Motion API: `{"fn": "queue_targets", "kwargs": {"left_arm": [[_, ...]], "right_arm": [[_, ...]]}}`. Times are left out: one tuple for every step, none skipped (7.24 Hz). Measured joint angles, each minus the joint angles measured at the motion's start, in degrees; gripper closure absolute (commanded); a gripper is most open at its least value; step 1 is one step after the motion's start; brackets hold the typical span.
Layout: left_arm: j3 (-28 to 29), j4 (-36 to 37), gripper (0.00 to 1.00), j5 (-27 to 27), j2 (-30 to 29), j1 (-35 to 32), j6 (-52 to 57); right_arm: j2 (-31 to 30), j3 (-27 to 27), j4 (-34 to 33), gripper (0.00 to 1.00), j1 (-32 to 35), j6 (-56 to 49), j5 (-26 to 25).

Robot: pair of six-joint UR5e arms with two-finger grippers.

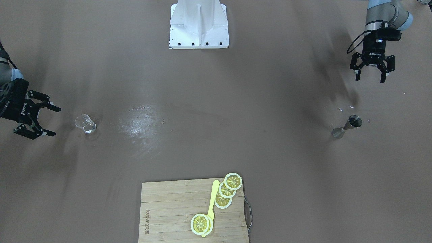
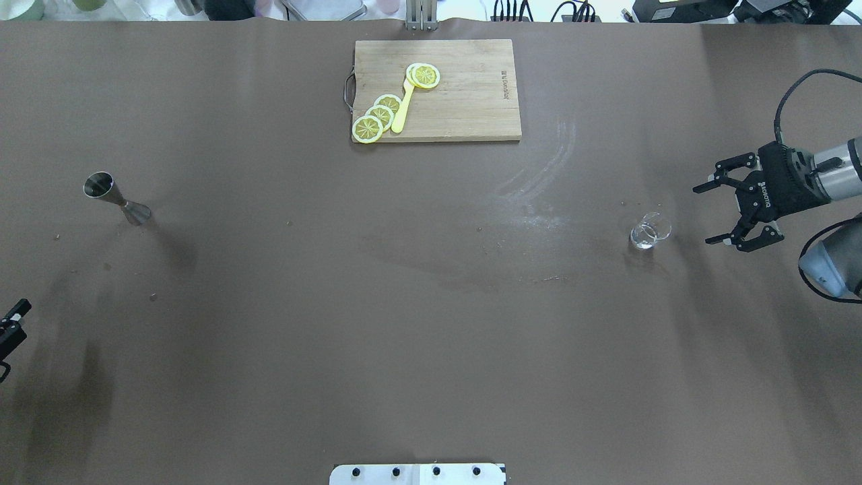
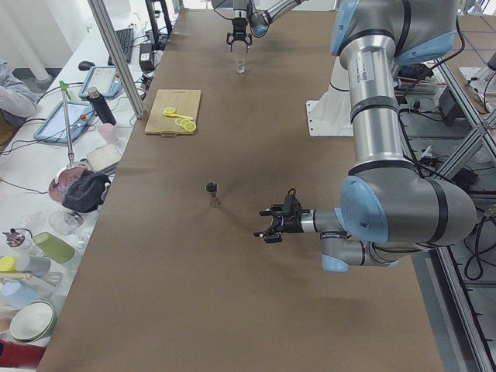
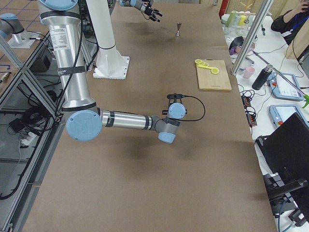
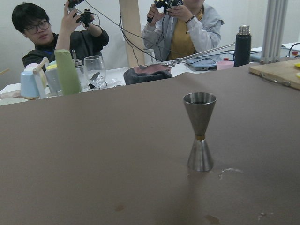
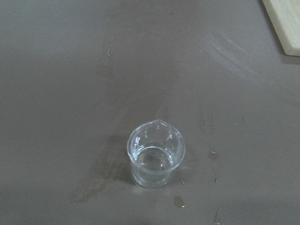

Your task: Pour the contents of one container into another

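1. While both arms stand apart from the containers, the brown surface (image 1: 216,101) carries every task item.
2. The steel hourglass-shaped jigger (image 1: 346,127) stands upright on the robot's left part of the surface, one open cup facing upward. In the left wrist view a small wet mark lies just beside its base.
3. The small clear glass beaker (image 2: 648,232), which has a pouring lip, stands upright on the robot's right part of the surface, well apart from the jigger. Wet spots lie near its base. The right wrist view looks down into it, but its contents cannot be told.
4. The left arm (image 1: 378,20) hangs above the surface. Its jaws are released, spread wide and empty. They are aimed toward the jigger and are near it, not touching.
5. The right arm (image 2: 832,174) reaches in low. Its jaws are likewise released, spread wide and empty. They point at the beaker with a gap between.
6. The rectangular wooden cutting board (image 2: 471,101), with a metal handle, lies at the surface's far edge from the robot, midway along its length.
7. On the board lie yellow lemon slices (image 2: 379,116) and a yellow plastic utensil (image 2: 406,98). Three slices overlap in a row at the corner beside the handle. More slices lie at the utensil's other end.
8. The white base plate (image 1: 199,33) sits at the robot's edge of the surface.
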Motion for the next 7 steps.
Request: {"fn": "queue_targets", "kwargs": {"left_arm": [[0.3,3.3,0.01,1.7,-0.6,-0.1,-2.6],[0.2,7.6,0.01,4.7,-1.4,-0.3,-5.8],[0.0,12.4,0.01,7.2,-2.3,-1.1,-8.9],[-0.2,16.5,0.01,8.6,-3.6,-3.3,-10.6],[-0.3,18.8,0.02,8.6,-5.3,-6.6,-11.4],[-0.4,19.6,0.02,7.6,-7.2,-9.4,-11.7],[-0.7,19.8,0.02,6.0,-9.3,-11.1,-11.8]], "right_arm": [[1.2,-1.3,0.6,0.0,-0.6,0.0,-0.6],[2.2,-2.1,0.9,0.0,-1.4,0.1,-1.0],[2.7,-2.4,1.0,0.0,-2.1,0.2,-1.2],[2.8,-2.5,1.1,0.0,-2.9,0.2,-1.3],[2.9,-2.5,1.1,0.0,-3.8,0.2,-1.3],[3.0,-2.5,1.1,0.0,-4.4,0.3,-1.3],[3.2,-2.7,1.1,0.0,-4.9,0.3,-1.3]]}}
